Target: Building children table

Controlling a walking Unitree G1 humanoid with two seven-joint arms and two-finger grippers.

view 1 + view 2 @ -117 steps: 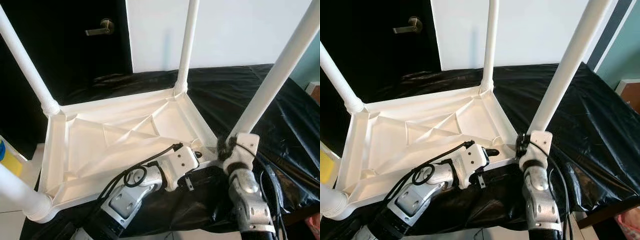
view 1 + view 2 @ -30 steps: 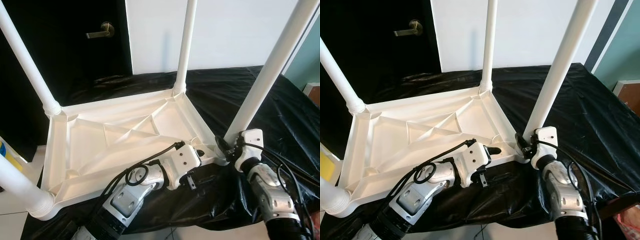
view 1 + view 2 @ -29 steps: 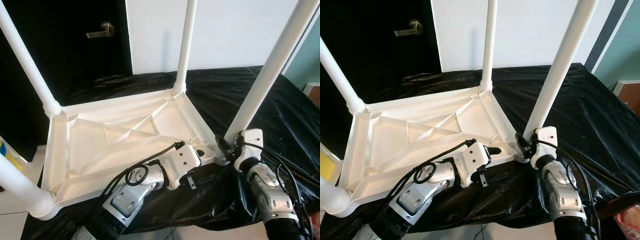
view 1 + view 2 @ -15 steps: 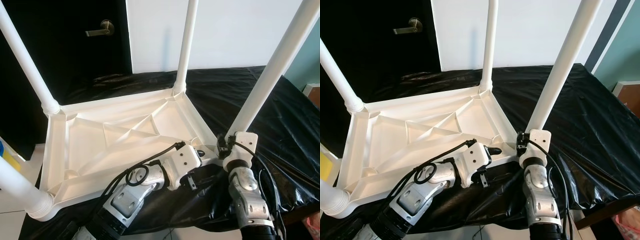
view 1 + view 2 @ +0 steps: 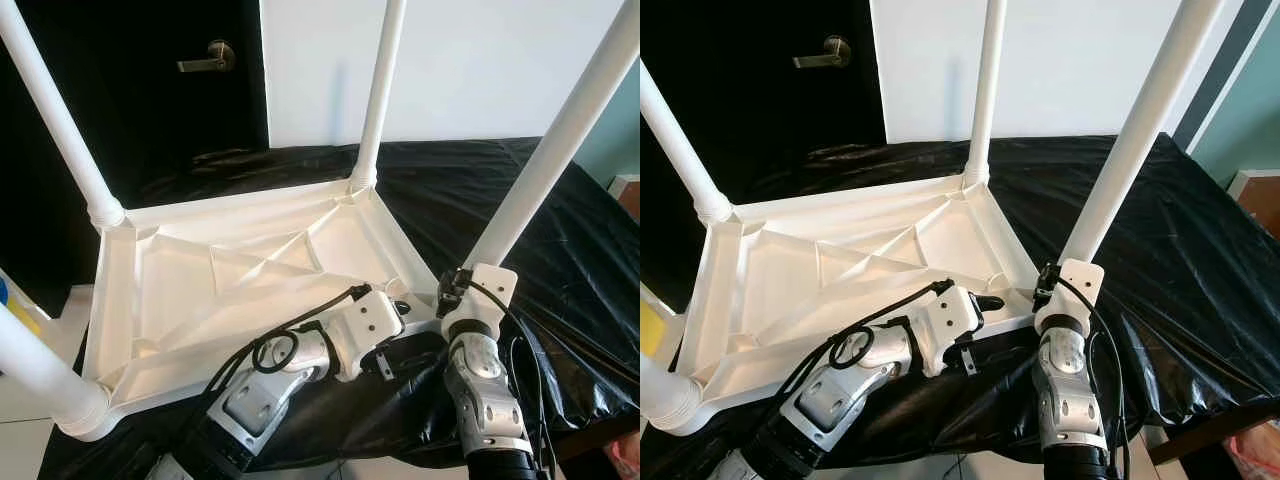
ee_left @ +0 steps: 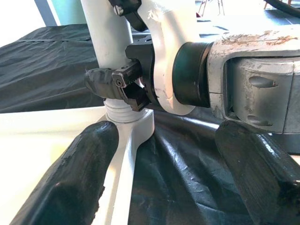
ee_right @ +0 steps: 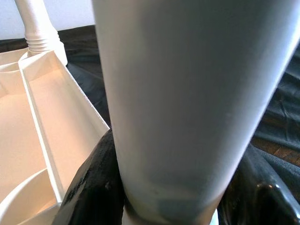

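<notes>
The white moulded-plastic children's table top (image 5: 240, 275) lies upside down, ribbed underside up, on a counter draped in crinkled black plastic sheeting (image 5: 560, 250), with four white tubular plastic legs standing up from its corner sockets: the near-right leg (image 5: 545, 165), the far-right leg (image 5: 378, 95), the far-left leg (image 5: 55, 115) and the near-left leg (image 5: 35, 375). All four legs appear seated, so the build looks nearly done; what seems left is tightening the near-right leg and turning the table upright. The right pincer (image 5: 1050, 285) pinches the base of that leg, its black fingers (image 7: 91, 187) pressed against either side. The left pincer (image 5: 988, 302) rests at the near rim just beside that corner socket, its fingers spread and gripping nothing. The shallow ribbed compartments of the underside hold nothing. Beyond the counter are a white wall (image 5: 480, 60) and a dark door with a metal lever handle (image 5: 205, 55).
</notes>
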